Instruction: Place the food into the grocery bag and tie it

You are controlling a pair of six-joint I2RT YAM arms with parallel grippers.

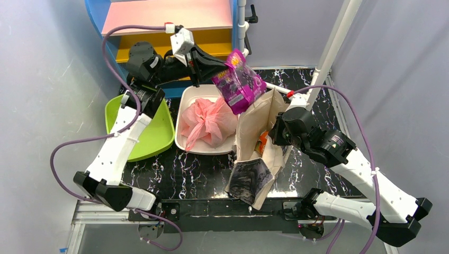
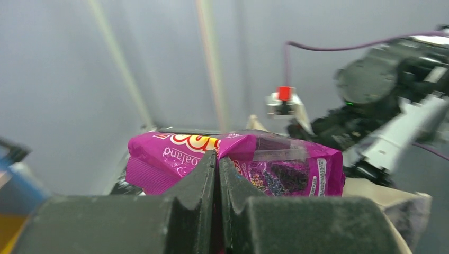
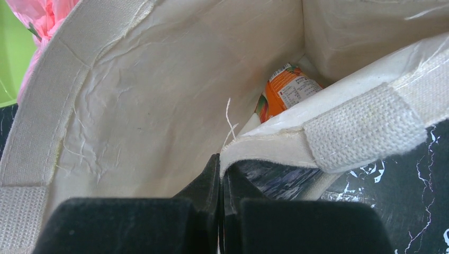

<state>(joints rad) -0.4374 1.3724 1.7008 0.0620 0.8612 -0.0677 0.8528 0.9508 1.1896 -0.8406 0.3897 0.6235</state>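
Note:
The pink plastic grocery bag (image 1: 209, 121) lies bunched in a white tray (image 1: 180, 114); a corner of it shows in the right wrist view (image 3: 42, 13). The round orange fruit, the cabbage-like vegetable and the small produce pieces are not in view. My left gripper (image 1: 221, 67) (image 2: 218, 159) is shut on a magenta snack packet (image 1: 239, 82) (image 2: 286, 169) and holds it in the air above a beige canvas tote (image 1: 254, 124) (image 3: 132, 106). My right gripper (image 1: 276, 133) (image 3: 221, 161) is shut on the tote's rim and holds its mouth open. An orange packet (image 3: 286, 90) lies inside the tote.
A lime green tray (image 1: 159, 132) sits left of the white tray. A blue, pink and yellow shelf unit (image 1: 169, 16) stands at the back. A white pole (image 1: 333, 42) slants up at the back right. The table top is black marble-patterned (image 1: 196, 169).

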